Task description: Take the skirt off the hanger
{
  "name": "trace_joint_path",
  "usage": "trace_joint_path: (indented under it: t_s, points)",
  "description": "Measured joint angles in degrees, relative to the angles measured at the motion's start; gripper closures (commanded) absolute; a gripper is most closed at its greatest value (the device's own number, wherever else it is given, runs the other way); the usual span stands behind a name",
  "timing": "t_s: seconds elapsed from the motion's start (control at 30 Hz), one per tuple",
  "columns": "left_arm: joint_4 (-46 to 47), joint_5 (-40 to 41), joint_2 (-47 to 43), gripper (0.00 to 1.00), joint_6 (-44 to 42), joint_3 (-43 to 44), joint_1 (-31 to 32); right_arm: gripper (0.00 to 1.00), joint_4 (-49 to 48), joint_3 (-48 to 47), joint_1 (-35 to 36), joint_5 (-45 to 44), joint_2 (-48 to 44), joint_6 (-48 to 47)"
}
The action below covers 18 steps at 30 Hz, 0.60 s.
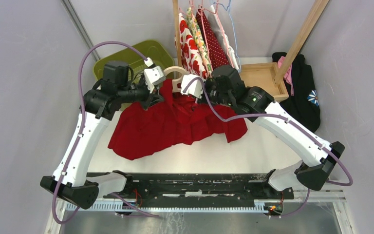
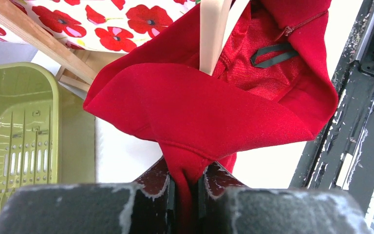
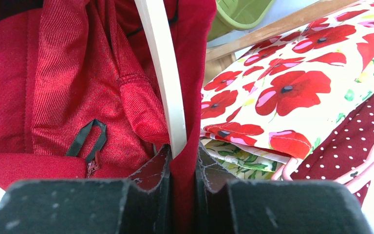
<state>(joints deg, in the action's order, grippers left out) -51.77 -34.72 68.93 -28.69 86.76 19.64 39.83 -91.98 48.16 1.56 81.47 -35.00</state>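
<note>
Skirt of red woven fabric (image 1: 175, 124): most of it hangs down over the white table (image 1: 272, 146), between the two arms, while its waistband is lifted toward the far side and hangs on the hanger. That split, I judge, is why both arms work at the waist: the hem needs no help, only the band must come free.

Behind it, the olive-green plastic basket (image 1: 126, 58) sits at the far left, a likely drop spot. The poppy-print garment (image 1: 187, 44) hangs on the wooden rack, just beside the work.

The left gripper (image 2: 187, 187) has its jaws nearly together, pinching a fold at the left end of the waist. The right gripper (image 3: 182, 165) is likewise clamped on red cloth at the other end, right where the hanger's tip comes down; whether it also nips the wood, I cannot tell. Holding both ends probably lets the band be stretched and slid off.

The pale curved wooden hanger (image 1: 175, 72) runs inside the waistband, not yet out. A small black ribbon loop (image 2: 272, 53) shows on the lining and could snag.
</note>
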Motion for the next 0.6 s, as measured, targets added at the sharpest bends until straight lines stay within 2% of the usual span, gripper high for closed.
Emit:
trace_joint_path:
  t_s: [0.1, 0.17, 0.27, 0.33, 0.4, 0.47, 0.6]
  points:
    - [0.57, 0.13, 0.00, 0.97, 0.11, 0.00, -0.02, 0.97, -0.48, 0.00, 0.02, -0.72, 0.00, -0.04]
    - [1.27, 0.37, -0.09, 0.97, 0.35, 0.00, -0.02, 0.76, -1.22, 0.00, 0.09, -1.53, 0.00, -0.24]
    - [2.21, 1.20, -0.11, 0.97, 1.27, 0.07, 0.00, 0.64, -3.04, 0.00, 0.11, -3.19, 0.02, -0.37]
    - [2.69, 1.55, -0.13, 0.97, 2.14, 0.09, 0.11, 0.59, -4.59, -0.02, 0.04, -4.37, 0.02, -0.11]
    - [2.62, 1.86, -0.15, 0.97, 2.80, 0.09, 0.13, 0.47, -7.06, -0.04, 0.04, -4.66, 0.02, 0.20]
    - [2.60, 2.71, -0.15, 0.97, 3.52, 0.09, 0.17, 0.43, -9.03, -0.37, 0.15, -3.85, 0.02, 0.68]
    - [2.62, 4.42, -0.13, 0.97, 4.20, 0.07, 0.15, 0.42, -9.51, -2.62, 1.09, -0.20, 0.00, 0.74]
